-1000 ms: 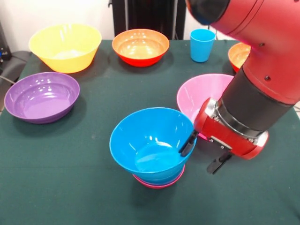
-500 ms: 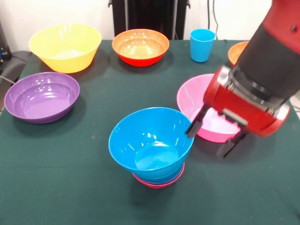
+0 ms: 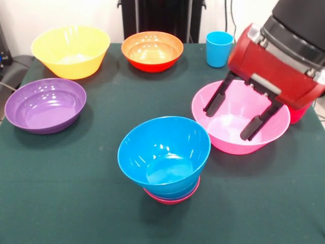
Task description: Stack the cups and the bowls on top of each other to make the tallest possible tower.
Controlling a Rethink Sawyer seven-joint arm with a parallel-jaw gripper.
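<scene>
The tower (image 3: 165, 160) stands on the dark green desk (image 3: 76, 203) toward the near middle; a medium blue bowl (image 3: 163, 152) sits uppermost and upright, glossy, with a second blue bowl nested just under it and a thin magenta-red rim (image 3: 172, 199) showing at the very bottom. The pink bowl (image 3: 238, 124) lies upright just beside the tower on the right side of the picture, with no strip of cloth visible between their rims; the purple bowl (image 3: 44, 104) rests near the left edge; the yellow bowl (image 3: 71, 51) and an orange-red bowl (image 3: 152, 51) stand along the far edge, with the light blue cup (image 3: 219, 49) beside them. A patch of red (image 3: 299, 113) shows behind the arm at the right, too hidden to identify.

Bare cloth lies open in front of the tower and to its left, and also between the tower and the far row; the right side is crowded by the pink bowl and the arm.

The red and black arm (image 3: 284, 51) enters from the upper right, wrist tilted; the claw (image 3: 233, 114) hangs over the pink bowl's hollow, its two black fingers (image 3: 216, 101) spread wide and holding nothing.
</scene>
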